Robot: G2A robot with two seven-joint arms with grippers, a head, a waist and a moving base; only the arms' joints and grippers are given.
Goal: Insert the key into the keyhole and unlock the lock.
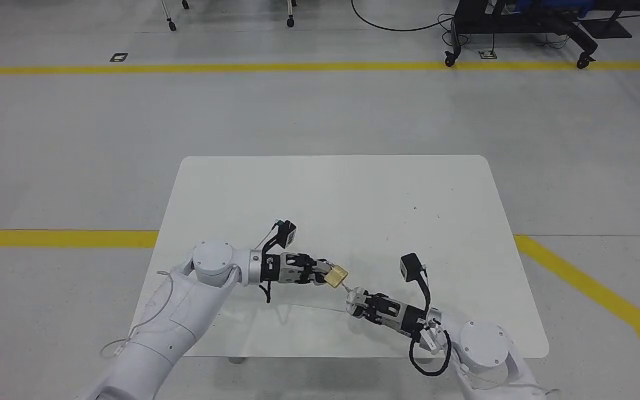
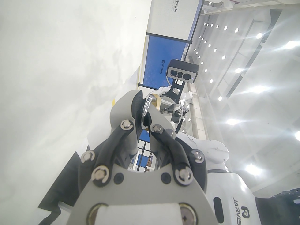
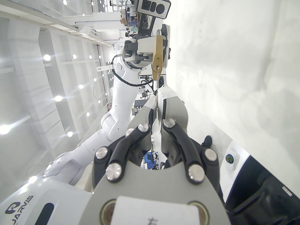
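A brass padlock [image 1: 337,273] hangs above the table's front part, with my left gripper [image 1: 325,271] shut on it. In the left wrist view the fingers [image 2: 140,108] clamp the silver shackle [image 2: 146,107], and the brass body [image 2: 155,103] sticks out beyond them. My right gripper [image 1: 356,299] is shut on the key [image 1: 347,288], which points at the lock's lower end. In the right wrist view the padlock [image 3: 158,54] is edge-on, its keyhole face [image 3: 156,68] just beyond my right gripper [image 3: 157,97]. Whether the key tip touches the keyhole I cannot tell.
The white table [image 1: 330,200] is bare around both arms. Its front edge [image 1: 330,356] lies close under the right arm. Yellow floor lines [image 1: 200,68] run behind and beside the table, and a wheeled cart [image 1: 520,30] stands far back right.
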